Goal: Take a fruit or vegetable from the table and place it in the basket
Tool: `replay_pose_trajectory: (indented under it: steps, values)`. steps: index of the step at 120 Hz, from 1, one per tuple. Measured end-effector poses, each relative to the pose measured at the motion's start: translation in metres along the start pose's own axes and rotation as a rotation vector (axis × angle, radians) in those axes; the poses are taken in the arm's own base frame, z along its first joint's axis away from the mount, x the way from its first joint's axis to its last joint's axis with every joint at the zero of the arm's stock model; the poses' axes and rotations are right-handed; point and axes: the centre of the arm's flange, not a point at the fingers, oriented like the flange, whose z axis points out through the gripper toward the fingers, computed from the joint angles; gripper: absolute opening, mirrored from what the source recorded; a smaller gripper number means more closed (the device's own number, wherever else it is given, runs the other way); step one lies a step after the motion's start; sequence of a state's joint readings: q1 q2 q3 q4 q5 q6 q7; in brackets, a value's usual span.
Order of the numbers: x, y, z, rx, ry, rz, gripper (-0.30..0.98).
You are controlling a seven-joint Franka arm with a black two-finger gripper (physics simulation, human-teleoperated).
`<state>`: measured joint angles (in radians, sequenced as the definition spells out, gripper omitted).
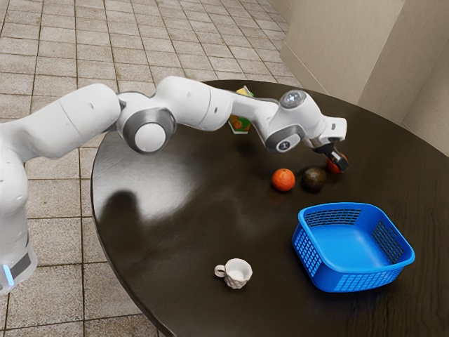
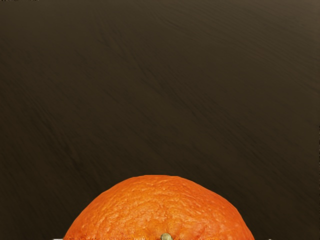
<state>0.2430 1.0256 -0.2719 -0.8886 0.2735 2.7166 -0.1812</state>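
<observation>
1. An orange (image 2: 160, 210) is at the jaws, near the dark fruit (image 1: 313, 180).
2. How wide the jaws stand, or whether they grip it, I cannot tell.
3. The blue basket (image 1: 365, 279) is on the desk (image 1: 168, 260).

The white arm (image 1: 188, 103) is stretched from the exterior view's left toward its right, its wrist (image 1: 287, 123) bent, the black gripper (image 1: 339, 163) slanted downward
</observation>
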Motion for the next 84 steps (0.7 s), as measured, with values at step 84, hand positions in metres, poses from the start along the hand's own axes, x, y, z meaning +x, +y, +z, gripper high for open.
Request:
replay_pose_trajectory:
  steps: [84]
  values:
    - [0.102, 0.242, -0.242, -0.15, 0.056, 0.154, 0.14]
